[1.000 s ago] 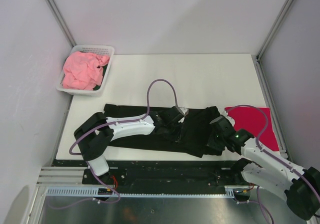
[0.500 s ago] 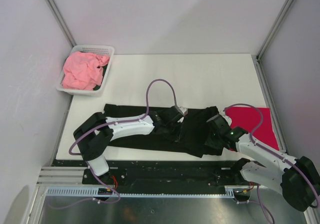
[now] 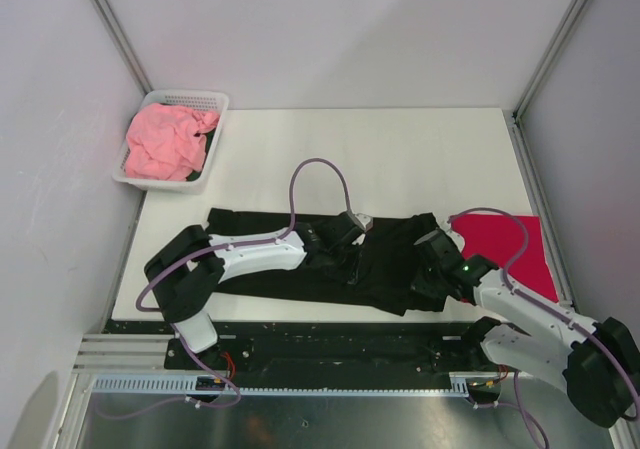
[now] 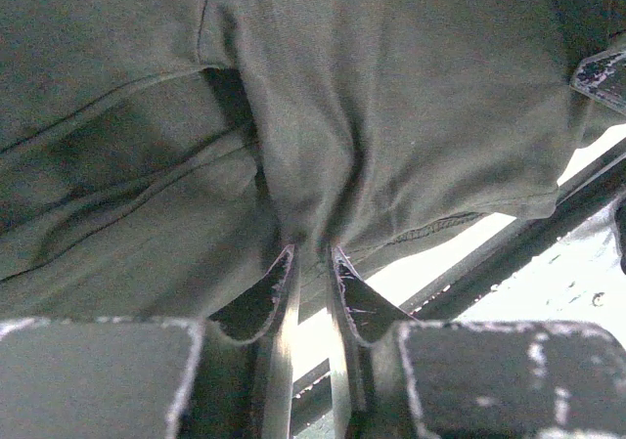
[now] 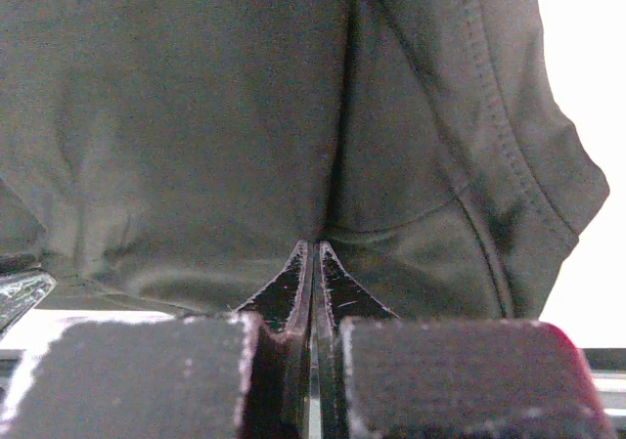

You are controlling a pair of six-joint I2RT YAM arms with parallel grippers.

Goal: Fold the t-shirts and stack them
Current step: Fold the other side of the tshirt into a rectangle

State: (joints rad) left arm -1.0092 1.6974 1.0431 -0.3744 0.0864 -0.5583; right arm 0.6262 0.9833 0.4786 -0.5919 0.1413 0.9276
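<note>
A black t-shirt [image 3: 388,257] lies spread in a long band across the near part of the white table [image 3: 400,159]. My left gripper [image 3: 345,265] is down on its middle; in the left wrist view the narrow jaws [image 4: 313,251] pinch a raised fold of the black cloth [image 4: 391,97]. My right gripper [image 3: 425,280] is at the shirt's right end, near a sleeve. There the jaws [image 5: 315,245] are pressed together with a crease of the black cloth [image 5: 196,116] running into their tips. A red t-shirt [image 3: 507,246] lies flat at the right. A pink t-shirt [image 3: 165,141] sits crumpled in the basket.
The white mesh basket [image 3: 186,97] stands at the table's far left corner. Metal frame posts and grey walls close in both sides. A black rail [image 3: 320,334] runs along the table's near edge, just beyond the shirt's hem. The left arm's purple cable [image 3: 320,169] arches over the table's middle.
The right arm has shifted slightly left over the shirt's right end, and its jaws have closed. The left arm has held still with its pinch on the cloth.
</note>
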